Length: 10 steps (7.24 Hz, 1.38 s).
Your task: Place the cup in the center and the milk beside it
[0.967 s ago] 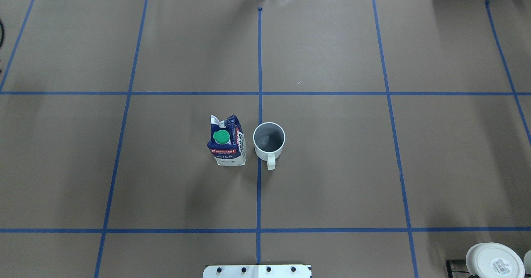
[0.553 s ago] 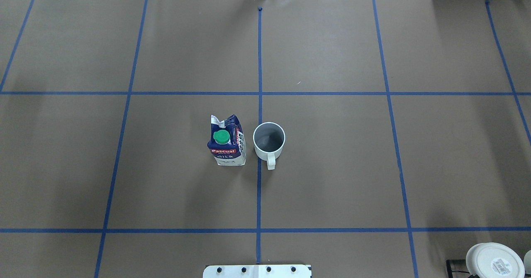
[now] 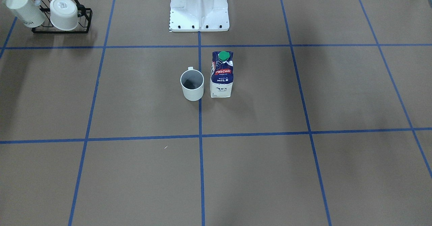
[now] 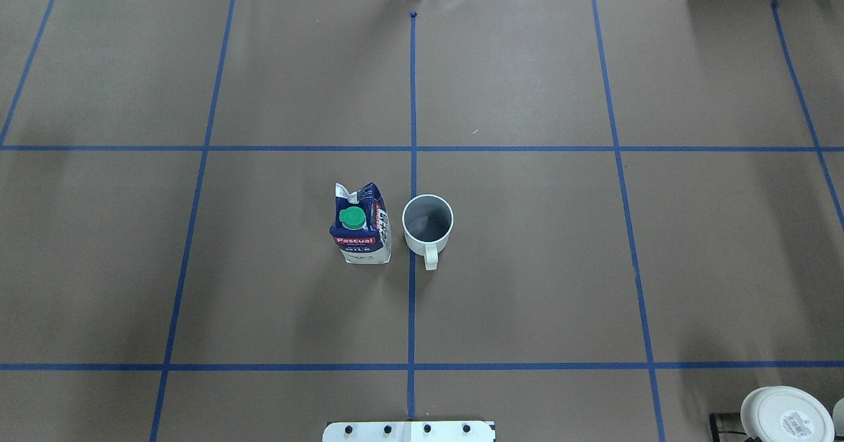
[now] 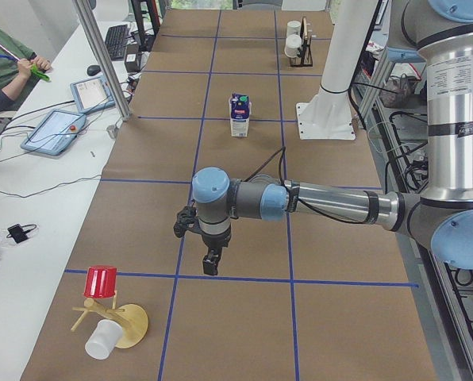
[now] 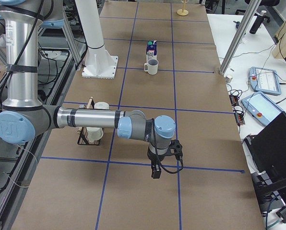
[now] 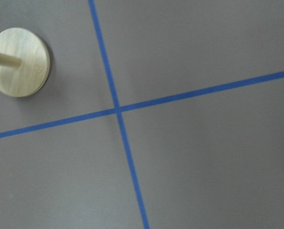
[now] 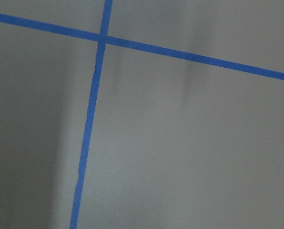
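The plain white cup (image 4: 427,224) stands upright on the brown surface just right of the middle blue tape line (image 4: 412,297), its handle toward the robot. It also shows in the front view (image 3: 192,84) and the right side view (image 6: 152,67). The milk carton (image 4: 359,227) stands upright close beside it, a small gap apart, left of the line; it also shows in the front view (image 3: 221,76). The left gripper (image 5: 211,266) hangs far out near the table's left end. The right gripper (image 6: 156,171) hangs near the right end. I cannot tell whether either is open or shut.
A black rack (image 3: 60,28) with two other white cups stands by the robot's right. The white robot base (image 3: 199,6) is behind the carton. A wooden stand (image 5: 129,321) with a red cup (image 5: 100,282) and a white cup sits near the left gripper. An operator (image 5: 2,67) sits at the side desk.
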Each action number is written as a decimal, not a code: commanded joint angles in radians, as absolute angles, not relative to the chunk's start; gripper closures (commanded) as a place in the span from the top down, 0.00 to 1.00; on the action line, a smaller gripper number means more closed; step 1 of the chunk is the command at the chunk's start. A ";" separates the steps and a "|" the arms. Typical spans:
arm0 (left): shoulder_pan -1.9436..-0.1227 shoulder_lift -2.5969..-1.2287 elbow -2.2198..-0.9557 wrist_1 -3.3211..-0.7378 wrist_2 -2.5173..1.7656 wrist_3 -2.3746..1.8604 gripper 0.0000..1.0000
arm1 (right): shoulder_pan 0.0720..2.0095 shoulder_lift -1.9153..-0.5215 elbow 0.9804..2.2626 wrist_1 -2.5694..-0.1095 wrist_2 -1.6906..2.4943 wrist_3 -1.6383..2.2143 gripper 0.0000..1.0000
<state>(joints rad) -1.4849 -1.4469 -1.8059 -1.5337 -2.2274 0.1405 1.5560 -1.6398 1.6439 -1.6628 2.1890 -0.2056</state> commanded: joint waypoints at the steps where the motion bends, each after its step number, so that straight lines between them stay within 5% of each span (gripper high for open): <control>1: -1.482 -1.451 -1.804 -1.548 -2.227 0.141 0.98 | 1.555 -1.638 1.647 -1.663 2.189 -0.206 1.00; 10: -1.483 -1.448 -1.789 -1.546 -2.226 0.141 0.98 | 1.555 -1.640 1.646 -1.663 2.191 -0.206 1.00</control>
